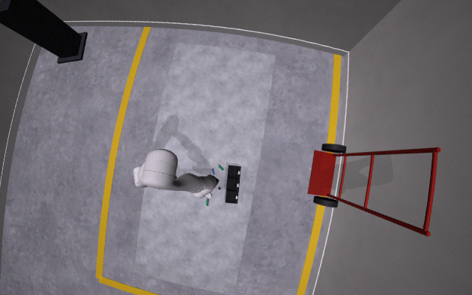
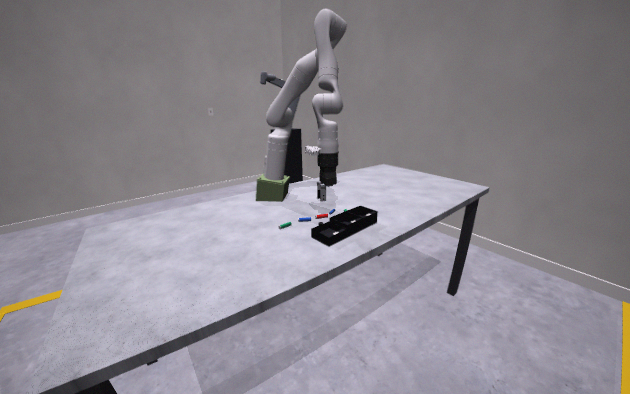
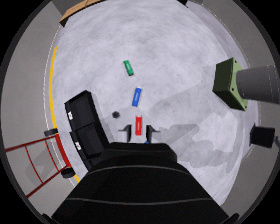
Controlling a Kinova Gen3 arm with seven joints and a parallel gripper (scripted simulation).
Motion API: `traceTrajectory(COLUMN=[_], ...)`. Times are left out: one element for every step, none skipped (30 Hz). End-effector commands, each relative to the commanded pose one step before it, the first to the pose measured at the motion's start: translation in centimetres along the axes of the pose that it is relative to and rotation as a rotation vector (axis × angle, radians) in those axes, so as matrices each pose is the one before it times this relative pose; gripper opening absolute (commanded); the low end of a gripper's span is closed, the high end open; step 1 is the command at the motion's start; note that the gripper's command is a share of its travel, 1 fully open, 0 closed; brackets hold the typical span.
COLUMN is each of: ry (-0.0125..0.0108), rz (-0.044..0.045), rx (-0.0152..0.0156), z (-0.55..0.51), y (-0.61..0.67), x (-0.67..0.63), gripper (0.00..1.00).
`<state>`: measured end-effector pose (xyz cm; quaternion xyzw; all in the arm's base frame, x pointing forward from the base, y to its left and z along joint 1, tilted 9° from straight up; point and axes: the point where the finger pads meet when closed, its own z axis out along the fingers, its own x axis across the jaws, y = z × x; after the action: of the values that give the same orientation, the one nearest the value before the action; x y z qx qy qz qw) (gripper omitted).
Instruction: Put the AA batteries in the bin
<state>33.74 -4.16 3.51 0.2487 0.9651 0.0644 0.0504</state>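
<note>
Several small coloured battery-like cylinders lie on the grey table beside a black row of three bins. In the side view they are a green one, a blue one, a red one, a second blue one and a second green one. My gripper hangs open and empty a little above the table, over the red cylinder. In the wrist view the red cylinder lies just ahead of the fingertips, with a blue one and a green one beyond. The bin labels are too small to read.
The bins stand left of the fingers in the wrist view, and a small dark object lies near them. The arm's green base block stands behind. A red hand truck stands on the floor beyond the table.
</note>
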Motion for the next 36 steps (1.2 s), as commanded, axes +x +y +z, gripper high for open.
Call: traceTrajectory(ry=[-0.00092,-0.00018,0.00019,0.0,0.0,0.0,0.0,0.0,0.0,0.0,0.0,0.0,0.0,0.0,0.0,0.0,0.0,0.0,0.0,0.0,0.0,0.0,0.0,0.0,-0.00001,0.00001,0.00001,-0.00002,0.0,0.0,0.0,0.0,-0.00002,0.0,0.0,0.0], rz=[-0.00098,0.00073,-0.00072,0.0,0.0,0.0,0.0,0.0,0.0,0.0,0.0,0.0,0.0,0.0,0.0,0.0,0.0,0.0,0.0,0.0,0.0,0.0,0.0,0.0,-0.00021,0.00021,0.0,0.0,0.0,0.0,0.0,0.0,-0.00001,0.0,0.0,0.0], rx=[-0.0005,-0.00011,0.00013,0.00001,0.0,0.0,0.0,0.0,0.0,0.0,0.0,0.0,0.0,0.0,0.0,0.0,0.0,0.0,-0.00001,0.0,0.0,0.0,0.0,0.0,-0.00003,0.00005,0.00002,-0.00001,0.00001,0.00002,0.00002,0.00002,0.0,0.0,0.0,0.00001], z=[-0.026,-0.007,0.004,-0.001,-0.001,0.0,0.0,0.0,0.0,0.0,0.0,0.0,0.0,0.0,0.0,0.0,0.0,0.0,0.001,0.0,0.0,0.0,0.0,0.0,0.0,0.397,0.396,0.404,0.399,0.399,0.399,0.398,0.404,0.0,0.0,0.4], y=[0.041,-0.018,-0.016,-0.018,-0.018,-0.017,-0.016,-0.015,-0.014,-0.013,-0.011,-0.01,-0.009,-0.008,-0.006,-0.005,0.0,0.0,-0.004,-0.002,-0.002,-0.002,-0.001,-0.001,0.009,-0.008,-0.003,-0.02,-0.034,-0.05,-0.062,-0.071,-0.079,0.0,0.0,-0.062], x=[-0.026,-0.01,-0.002,-0.006,-0.006,-0.006,-0.005,-0.005,-0.004,-0.004,-0.003,-0.003,-0.003,-0.002,-0.002,-0.001,0.0,0.0,-0.001,-0.001,-0.001,-0.001,0.0,0.0,0.002,-0.003,0.004,0.016,0.021,0.025,0.026,0.026,0.028,0.0,0.0,0.003], gripper=[0.6,0.6,0.6,0.6,0.6,0.6,0.6,0.6,0.6,0.6,0.6,0.6,0.6,0.6,0.6,0.6,0.6,0.6,0.6,0.6,0.6,0.6,0.6,0.6,0.6,0.6,0.6,0.6,0.6,0.6,0.6,0.6,0.6,0.6,0.6,0.6])
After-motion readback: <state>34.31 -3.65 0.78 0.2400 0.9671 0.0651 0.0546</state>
